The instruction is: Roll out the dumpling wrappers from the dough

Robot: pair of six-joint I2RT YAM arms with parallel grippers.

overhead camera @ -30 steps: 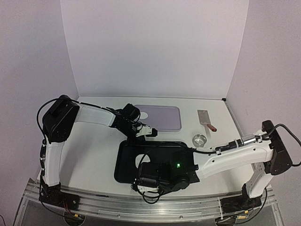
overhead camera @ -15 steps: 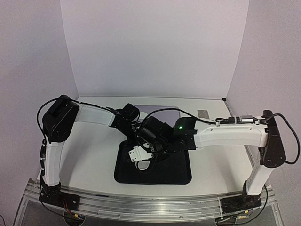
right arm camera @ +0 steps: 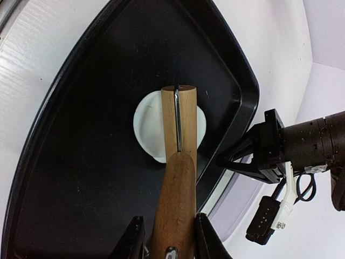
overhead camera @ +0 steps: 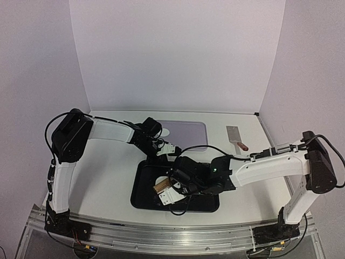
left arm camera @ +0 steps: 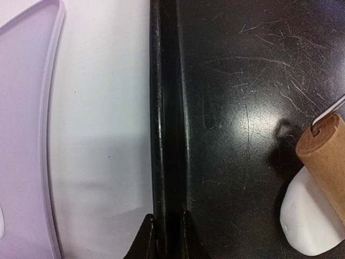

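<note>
Wooden roller [right arm camera: 186, 124] rests across a white dumpling wrapper [right arm camera: 146, 129], which lies flat in the left half of the black tray [right arm camera: 81, 162] at the near middle of the counter [overhead camera: 108, 172]. The right pincer [right arm camera: 171, 237] is clamped round the roller's handle. The left pincer [left arm camera: 164, 240] is closed on the tray's far rim, a fingertip on each side, and a lilac mat [overhead camera: 188, 135] lies beyond that rim with a cleaver [overhead camera: 234, 135] to its right.

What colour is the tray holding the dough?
The tray is glossy, scratched black; clearest in the left wrist view.
</note>
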